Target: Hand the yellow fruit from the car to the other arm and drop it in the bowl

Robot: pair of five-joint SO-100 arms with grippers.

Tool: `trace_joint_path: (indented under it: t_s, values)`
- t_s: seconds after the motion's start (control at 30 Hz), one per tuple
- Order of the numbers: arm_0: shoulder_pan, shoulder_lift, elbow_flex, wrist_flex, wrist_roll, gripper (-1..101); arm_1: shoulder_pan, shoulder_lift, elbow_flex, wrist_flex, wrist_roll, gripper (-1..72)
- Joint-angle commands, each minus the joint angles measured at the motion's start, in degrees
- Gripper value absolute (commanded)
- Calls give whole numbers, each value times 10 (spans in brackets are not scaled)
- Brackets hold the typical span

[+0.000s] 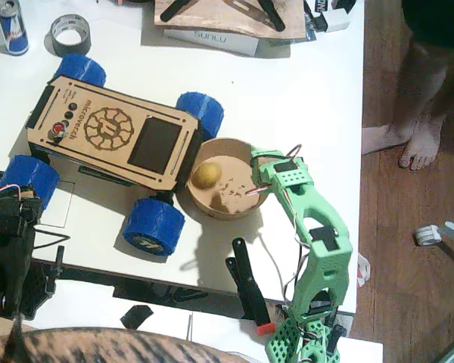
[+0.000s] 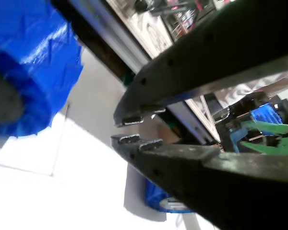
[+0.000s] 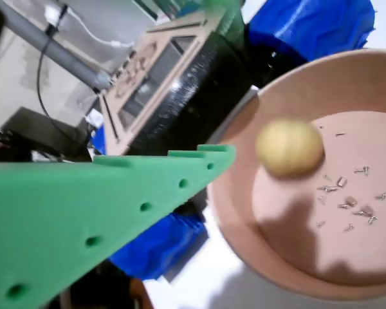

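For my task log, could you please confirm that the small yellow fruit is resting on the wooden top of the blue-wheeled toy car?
Not quite: the small yellow fruit lies inside the round tan paper bowl, beside the blue-wheeled wooden toy car, not on its top. The fixed view shows this.
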Motion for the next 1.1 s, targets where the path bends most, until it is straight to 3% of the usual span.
trace_joint_path:
  t_s: [0.0,0.2,0.23,0.37,0.47,0.67,0.77,0.87,1.07]
  values:
    - [-2,-9,2,-15,6,1,-14,87,32,3,8,2]
    - [-3,-9,2,-15,5,1,-22,310,221,-11,5,1]
    - [-3,-9,2,-15,5,68,-22,359,261,-18,5,1]
    - [-3,-10,2,-15,5,145,-18,537,406,-58,4,0]
    - [-3,-10,2,-15,5,2,-21,642,490,-72,-1,0]
    - [-3,-10,2,-15,5,1,-22,809,621,-72,-6,-1]
    - [-3,-10,2,-15,5,1,-25,914,672,-33,-6,-1]
    - [-3,-11,2,-15,5,1,-54,1099,735,76,-18,-2]
    - [-3,3,4,-9,5,1,-97,1118,755,147,-11,-2]
